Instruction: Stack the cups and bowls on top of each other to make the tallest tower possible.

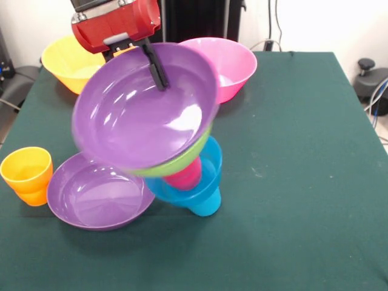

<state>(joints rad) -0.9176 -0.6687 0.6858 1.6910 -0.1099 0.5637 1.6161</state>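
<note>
The end effector (pixel 159 71) is pinching the rim of a purple bowl (pixel 145 109), tipping it onto the tower (pixel 188 176) mid-desk. Next, it needs levelling and gentle letting go.

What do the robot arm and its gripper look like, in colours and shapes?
The arm's end is a glossy red, rounded casing with a black part above and a small grey plate beneath. The gripper shows a slim black finger. No cables or markings are visible on it.

Tilted purple bowl (pixel 145 112) atop leaning tower (pixel 188 176)
</note>
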